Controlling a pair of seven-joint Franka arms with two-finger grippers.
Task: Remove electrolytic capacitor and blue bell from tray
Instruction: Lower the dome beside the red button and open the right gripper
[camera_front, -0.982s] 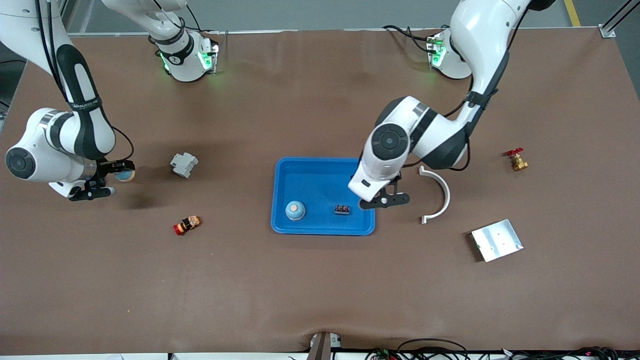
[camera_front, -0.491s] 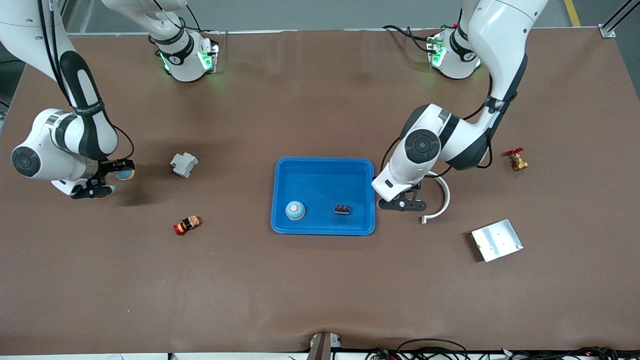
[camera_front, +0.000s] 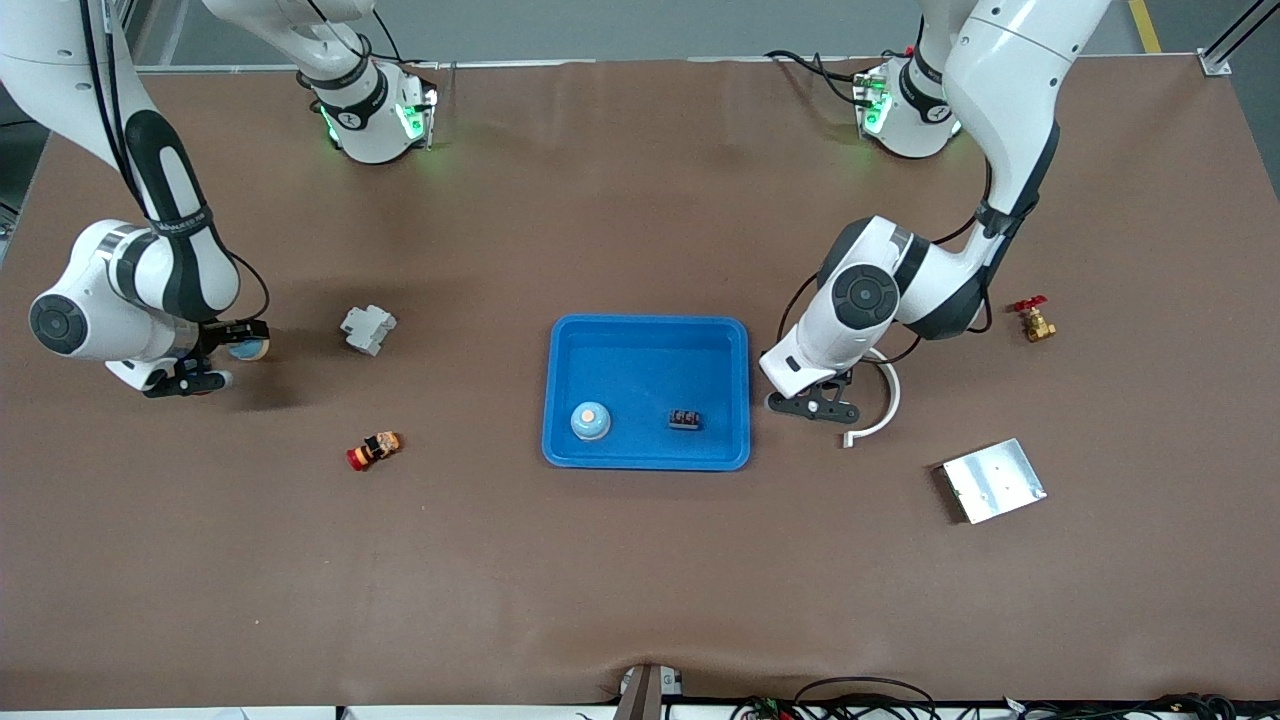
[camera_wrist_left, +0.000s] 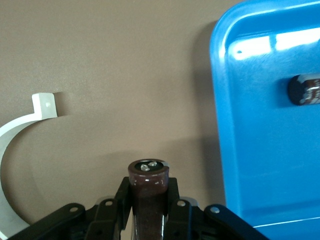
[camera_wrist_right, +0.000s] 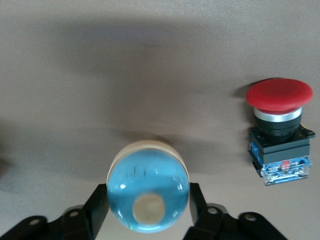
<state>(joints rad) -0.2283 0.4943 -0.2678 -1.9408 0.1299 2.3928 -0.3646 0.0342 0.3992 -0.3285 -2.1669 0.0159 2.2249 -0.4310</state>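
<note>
**Two parts clear of the tray, set-down underway**

Front view: left gripper (camera_front: 812, 408) hangs low beside the tray (camera_front: 648, 334), toward the left arm's end; right gripper (camera_front: 215, 355) sits well apart, toward the right arm's end.

Left wrist view: jaws clamped on the electrolytic capacitor (camera_wrist_left: 148, 192). Lower it until it touches the table, then release.

Right wrist view: fingers flank the blue bell (camera_wrist_right: 148, 192); whether they grip it, I cannot tell. Lift straight up, avoiding the red push-button (camera_wrist_right: 280, 131).
</note>
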